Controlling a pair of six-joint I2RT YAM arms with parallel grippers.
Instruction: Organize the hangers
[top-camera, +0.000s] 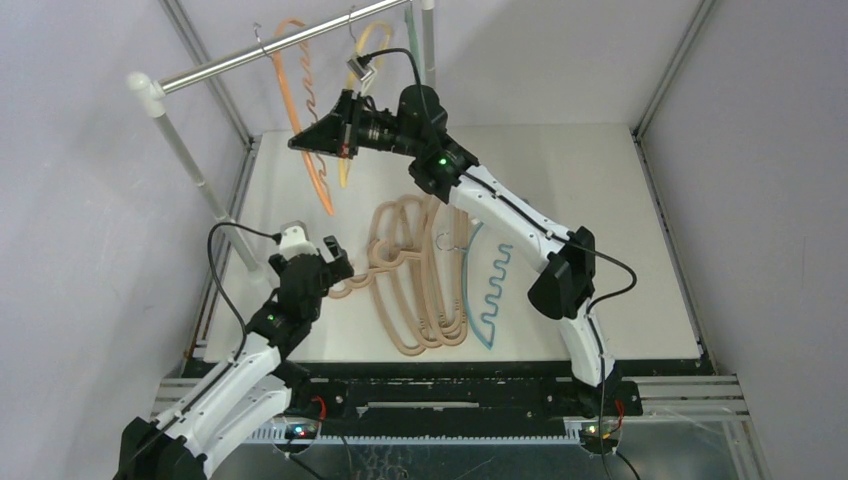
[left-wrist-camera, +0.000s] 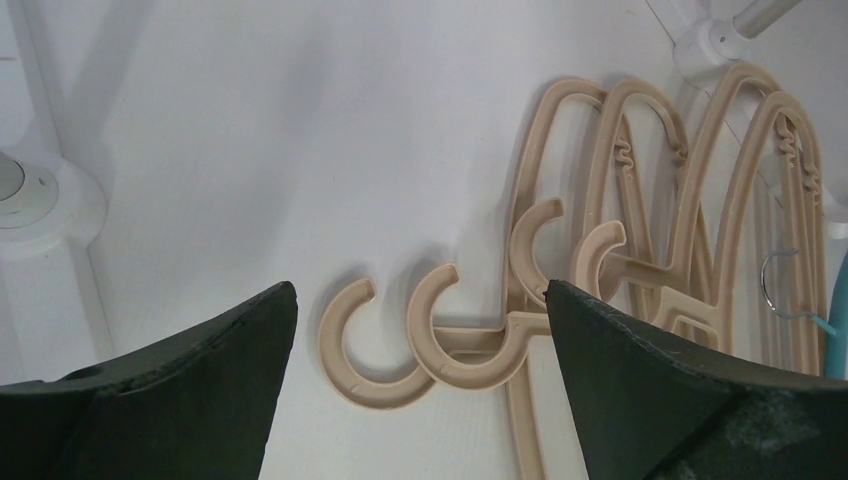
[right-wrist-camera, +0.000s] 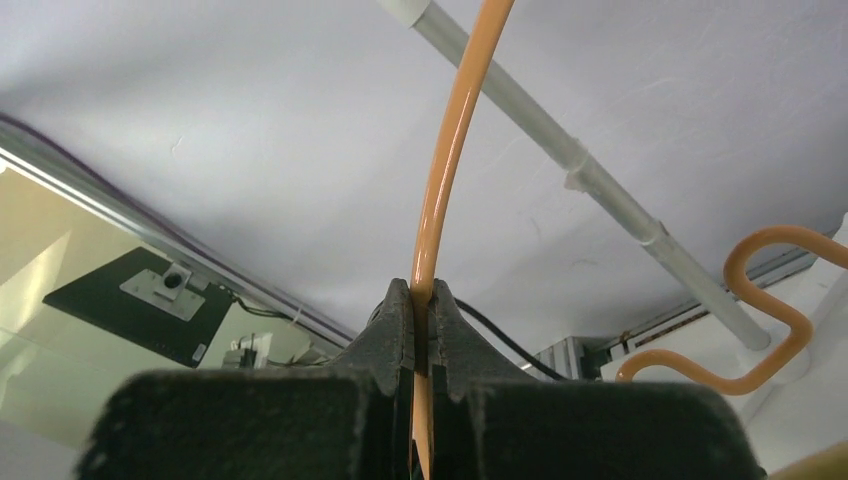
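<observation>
The top camera looks steeply down from the near edge over the whole table (top-camera: 640, 200). The left wrist camera faces down, close above the beige hangers (left-wrist-camera: 470, 345), which the top view also shows. The right wrist camera tilts upward, very near the orange hanger (right-wrist-camera: 437, 200), likewise shared.

No text, number, brand or sign can be read in any view. The thick beige plastic hangers (left-wrist-camera: 475, 345) between the left gripper's (left-wrist-camera: 420, 290) spread fingers are plain, as is the thin orange plastic hanger (right-wrist-camera: 438, 180) pinched between the right gripper's (right-wrist-camera: 421, 300) fingers.
</observation>
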